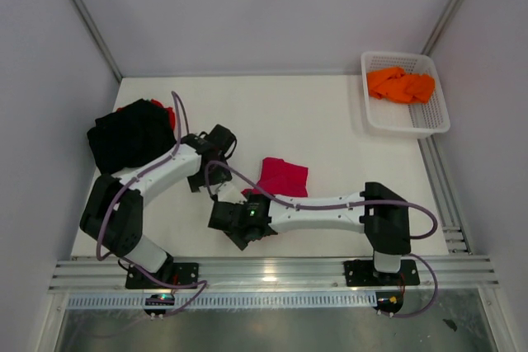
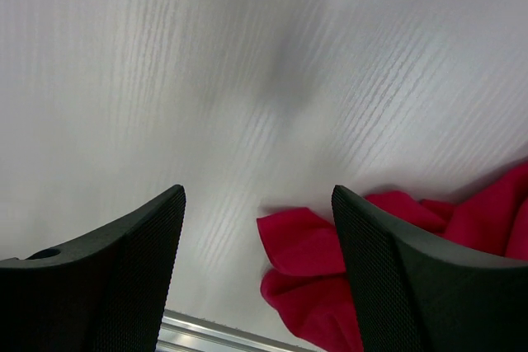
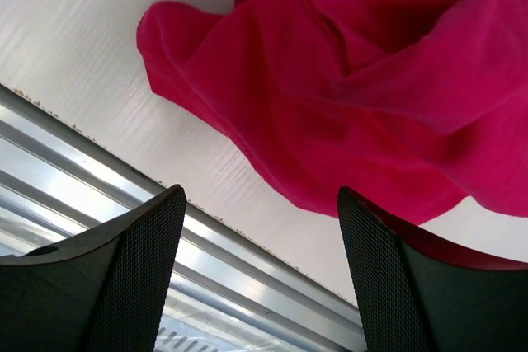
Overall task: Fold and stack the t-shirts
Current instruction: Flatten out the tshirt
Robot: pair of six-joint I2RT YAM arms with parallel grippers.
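White counter fills the space between pale walls. A crumpled crimson t-shirt lies near its front middle. The left hand hovers just beside this shirt, fingers spread wide and holding nothing. The right hand is over the shirt's near edge by the aluminium rail, also wide and empty. A black t-shirt sits at the left with a red one showing behind it. An orange t-shirt lies in the white mesh basket at the far right.
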